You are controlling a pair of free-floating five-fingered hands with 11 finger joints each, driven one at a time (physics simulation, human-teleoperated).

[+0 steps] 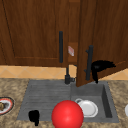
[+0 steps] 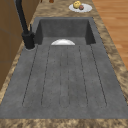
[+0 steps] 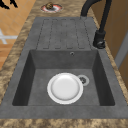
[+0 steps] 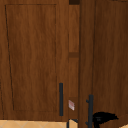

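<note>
With right cabinet door (image 1: 100, 37) already swung ajar: right robot hand (image 1: 101, 66) beside door handle (image 1: 89, 62), seemingly spread, not gripping.

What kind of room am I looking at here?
A kitchen, it seems. A grey sink with a ribbed draining board and a black tap is set in a speckled stone counter, a white plate lies in the basin, and wooden wall cabinets hang above.

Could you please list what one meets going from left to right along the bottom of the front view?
Plate of food → left hand → red ball → white plate in the basin.
</note>
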